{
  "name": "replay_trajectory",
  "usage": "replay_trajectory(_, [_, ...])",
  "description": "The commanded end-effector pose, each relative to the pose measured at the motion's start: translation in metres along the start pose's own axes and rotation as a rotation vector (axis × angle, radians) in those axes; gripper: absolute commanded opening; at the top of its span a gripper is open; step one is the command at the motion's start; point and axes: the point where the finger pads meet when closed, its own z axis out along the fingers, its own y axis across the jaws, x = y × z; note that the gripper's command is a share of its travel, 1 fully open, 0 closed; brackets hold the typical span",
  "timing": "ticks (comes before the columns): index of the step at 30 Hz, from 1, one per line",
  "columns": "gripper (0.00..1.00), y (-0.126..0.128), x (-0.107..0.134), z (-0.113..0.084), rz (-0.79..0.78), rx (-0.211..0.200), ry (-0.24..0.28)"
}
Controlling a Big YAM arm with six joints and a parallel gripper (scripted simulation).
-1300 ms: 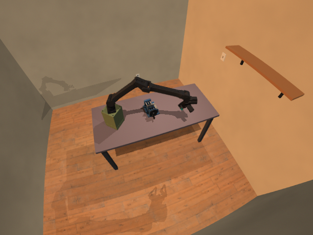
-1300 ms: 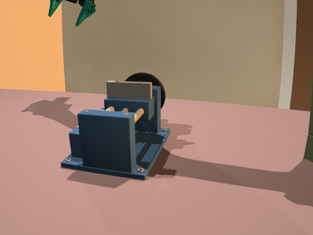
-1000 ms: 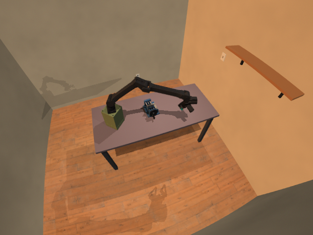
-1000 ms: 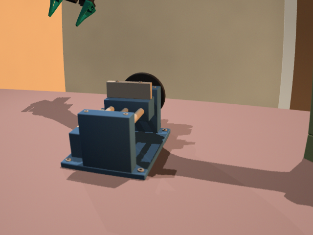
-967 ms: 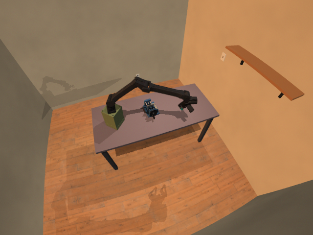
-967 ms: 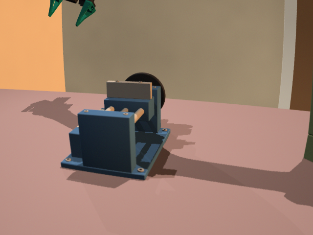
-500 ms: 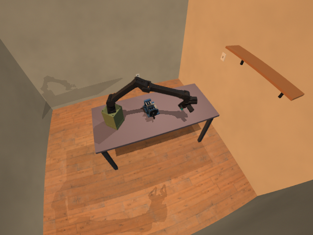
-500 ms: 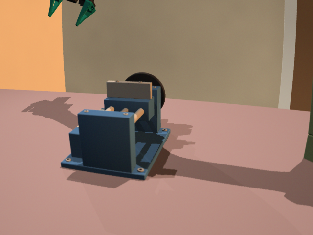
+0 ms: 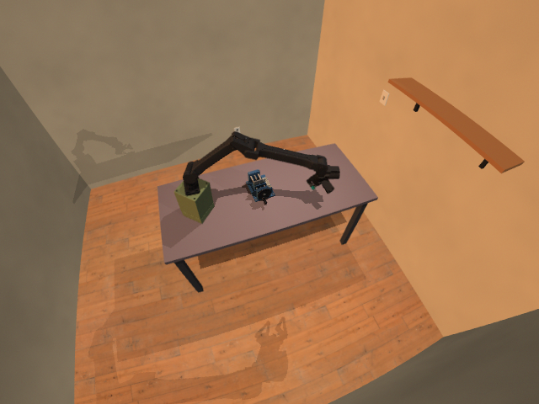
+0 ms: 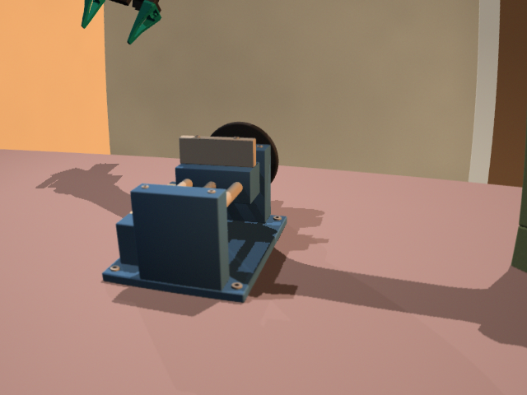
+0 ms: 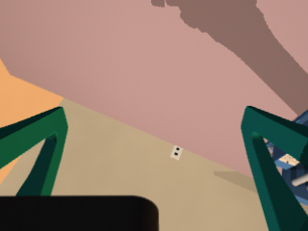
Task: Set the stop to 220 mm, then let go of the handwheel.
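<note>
The blue stop device [image 9: 253,174] [image 10: 180,238] stands on the table, partly seen at the right edge of the wrist view. Its black handwheel [image 9: 264,194] [image 10: 273,163] is at one end, with a small dark handle seen in the top view. The stop block [image 10: 216,151], a grey plate on a blue carriage, sits on the rods close to the handwheel end. The scale and its reading cannot be made out. My gripper [image 10: 106,35] [image 11: 154,116] is open and empty, its green fingers wide apart. It hangs above the table, away from the handwheel, to its right in the top view.
The table [image 9: 235,225] carries the green arm base [image 9: 194,206] at its left end in the top view. The arm [image 9: 287,155] arches above the device. A wooden shelf [image 9: 456,121] is on the orange wall at the right.
</note>
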Motion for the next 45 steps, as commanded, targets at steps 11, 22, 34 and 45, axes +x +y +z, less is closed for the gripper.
replay_trajectory(11, [1.0, 0.051, 0.025, -0.077, -0.05, -0.07, -0.044])
replay_trajectory(22, [1.0, 0.033, 0.034, -0.065, -0.008, -0.007, -0.003])
replay_trajectory(34, [1.0, 0.044, 0.043, -0.085, -0.03, -0.035, -0.033])
replay_trajectory(45, [1.0, -0.007, 0.069, -0.062, 0.023, 0.059, -0.122])
